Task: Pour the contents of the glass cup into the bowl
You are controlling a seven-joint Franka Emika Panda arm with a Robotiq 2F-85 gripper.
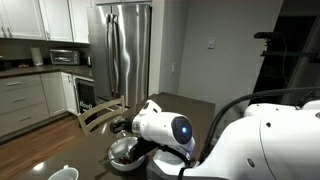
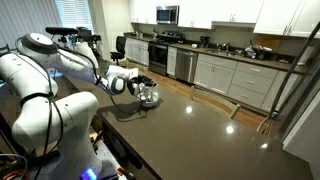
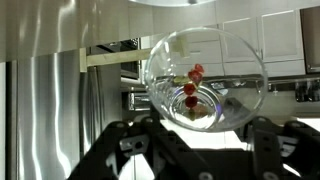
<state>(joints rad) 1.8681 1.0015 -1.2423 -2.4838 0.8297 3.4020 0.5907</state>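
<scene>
The gripper [image 3: 205,128] is partly closed, its two dark fingers [image 3: 125,150] coming up from 7 and 5 o'clock in the wrist view and clamping the glass cup [image 3: 205,75] between them. The cup fills the middle of that view toward 12 o'clock. It is tipped so that the camera looks along it, and its round wall shows as a clear ring against the cabinets behind. The contents [image 3: 190,88], a few reddish-brown bits, lie inside the cup a little toward 7 o'clock from its centre.

In both exterior views the gripper [image 2: 143,89] [image 1: 125,127] hangs low over the dark countertop [image 2: 200,130] with the glass cup [image 2: 151,98] [image 1: 124,151] at its tip, at about 8 o'clock from the wrist in the first and 4 o'clock in the second. The cup does not touch the top.

At 7 o'clock in an exterior view a white dish [image 1: 64,172] is cut by the bottom edge, and too little shows to say which dish it is.

A steel refrigerator [image 1: 125,45] stands behind the arm. Any lettering on it is too small to read
</scene>
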